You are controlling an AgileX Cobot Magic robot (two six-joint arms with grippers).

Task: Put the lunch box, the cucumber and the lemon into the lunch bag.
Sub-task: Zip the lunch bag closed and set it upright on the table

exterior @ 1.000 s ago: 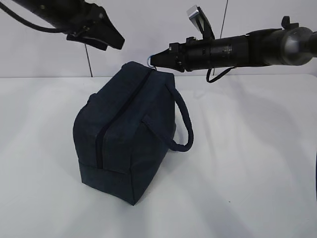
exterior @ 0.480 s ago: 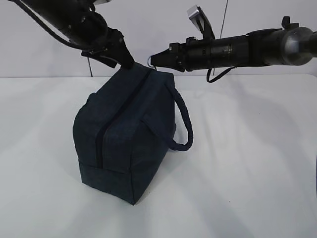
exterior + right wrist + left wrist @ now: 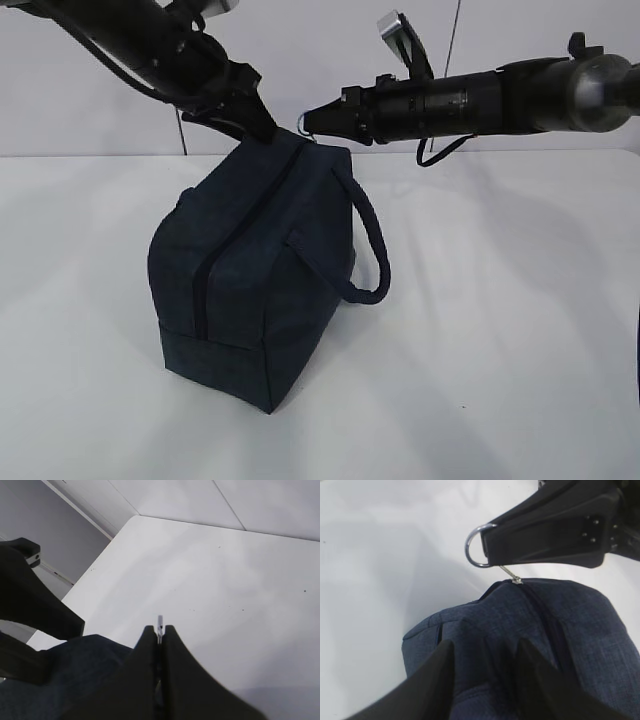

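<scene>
Unzipping is the step: your right gripper (image 3: 482, 552) is clenching the ring pull (image 3: 473, 545) at the bag's (image 3: 250, 280) far end. Your left gripper (image 3: 485, 665) is straddling the far-end fabric, grip unclear; brace there, then pull the zipper (image 3: 240, 235) toward the near end.

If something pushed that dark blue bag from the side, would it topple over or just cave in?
The lunch bag looks like soft fabric, and its top seems to crease where the left gripper presses, so it would probably dent first. It stands boxy on a flat base, so tipping seems less likely. Its looped handle droops, suggesting floppiness.
</scene>
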